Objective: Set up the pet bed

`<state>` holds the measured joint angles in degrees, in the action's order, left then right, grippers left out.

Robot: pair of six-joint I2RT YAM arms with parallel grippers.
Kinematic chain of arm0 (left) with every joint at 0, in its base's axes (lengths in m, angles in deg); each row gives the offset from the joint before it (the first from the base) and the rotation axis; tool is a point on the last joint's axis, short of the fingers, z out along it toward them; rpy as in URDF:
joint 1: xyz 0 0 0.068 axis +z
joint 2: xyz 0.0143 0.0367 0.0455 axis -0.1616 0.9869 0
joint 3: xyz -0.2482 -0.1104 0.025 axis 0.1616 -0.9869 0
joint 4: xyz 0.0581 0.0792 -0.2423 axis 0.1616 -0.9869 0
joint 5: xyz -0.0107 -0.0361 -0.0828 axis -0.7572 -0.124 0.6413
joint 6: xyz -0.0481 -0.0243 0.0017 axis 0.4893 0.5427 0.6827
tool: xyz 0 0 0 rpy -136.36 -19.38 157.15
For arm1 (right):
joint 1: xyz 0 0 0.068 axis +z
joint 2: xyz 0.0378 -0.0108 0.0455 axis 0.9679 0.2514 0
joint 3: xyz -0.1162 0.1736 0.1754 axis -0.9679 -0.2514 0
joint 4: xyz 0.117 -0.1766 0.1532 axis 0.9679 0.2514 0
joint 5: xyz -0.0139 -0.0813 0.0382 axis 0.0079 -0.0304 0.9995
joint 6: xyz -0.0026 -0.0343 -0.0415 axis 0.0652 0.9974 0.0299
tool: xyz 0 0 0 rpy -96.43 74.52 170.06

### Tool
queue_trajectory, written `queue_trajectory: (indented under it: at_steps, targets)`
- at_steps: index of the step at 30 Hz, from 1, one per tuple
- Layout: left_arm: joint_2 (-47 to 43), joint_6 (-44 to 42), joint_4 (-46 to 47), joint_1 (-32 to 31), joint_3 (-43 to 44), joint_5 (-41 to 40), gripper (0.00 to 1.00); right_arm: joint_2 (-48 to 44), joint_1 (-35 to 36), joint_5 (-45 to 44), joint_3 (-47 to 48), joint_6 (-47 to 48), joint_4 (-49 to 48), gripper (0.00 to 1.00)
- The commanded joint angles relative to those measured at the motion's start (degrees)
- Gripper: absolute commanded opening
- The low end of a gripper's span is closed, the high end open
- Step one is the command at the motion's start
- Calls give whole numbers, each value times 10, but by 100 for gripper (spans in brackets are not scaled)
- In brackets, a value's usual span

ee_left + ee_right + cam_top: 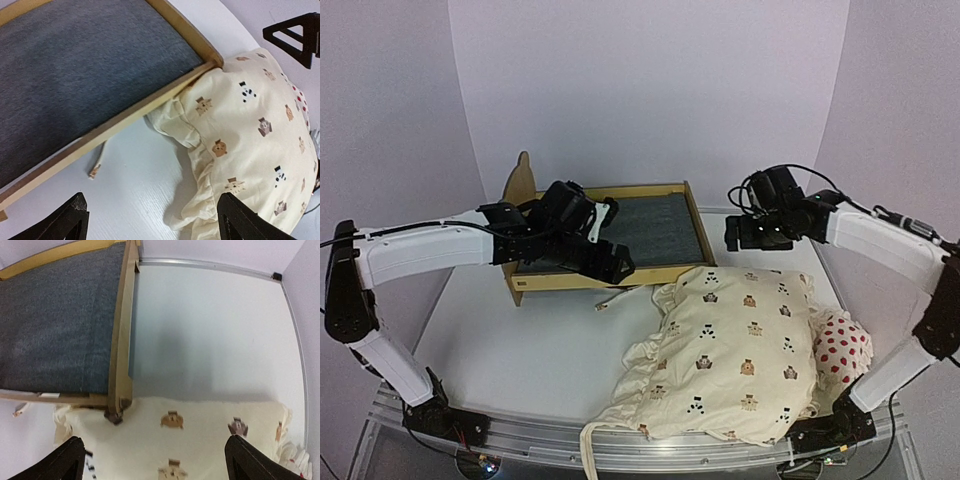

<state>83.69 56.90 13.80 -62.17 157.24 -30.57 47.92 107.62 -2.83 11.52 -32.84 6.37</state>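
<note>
"Top external view first: where does the pet bed (655, 230) stand, that small light plywood frame with the scalloped headboard and dark grey base?"

"At the back of the white table (550, 340), a little left of the middle, its base bare. The cream animal-print ruffled cushion (735, 350) lies in front and to the right of it, with its far corner pressed against the frame's near right corner. The small white red-dotted pillow (842, 345) touches the cushion's right side."

"And the arms?"

"The left gripper (605, 260) hovers over the bed's near rail. The right gripper (757, 235) hangs just off the right rail, above the cushion's far edge. Both wrist views show the fingers spread wide with nothing between them."

"So the cushion goes in next, I'd judge. How to do that well?"

"Pinch the ruffle at two well-separated spots along the far edge, one per gripper, so the cloth hangs flat instead of bunching. Lift until it clears the side rail before carrying it over. The frame looks light, and a dragged cushion could shove it. Mind the loose cream tie end (97, 167) lying on the table by the near rail. I cannot tell whether the cushion corner is tucked under the frame there, so raise slowly."

"The pillow?"

"Leave it. Take cloth away from it so it isn't swept along."
</note>
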Motion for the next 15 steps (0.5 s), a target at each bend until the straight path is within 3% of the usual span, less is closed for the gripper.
queue_trajectory:
  at_steps: [1,8,15]
  targets:
    - [34,-22,72,-11,-4,109,90,-104,1,31,-99,-59,86,98]
    - [103,-18,91,-47,8,201,91,-244,1,99,-230,-112,136,98]
    - [157,6,105,-110,-14,244,92,-284,1,177,-283,-132,147,98]
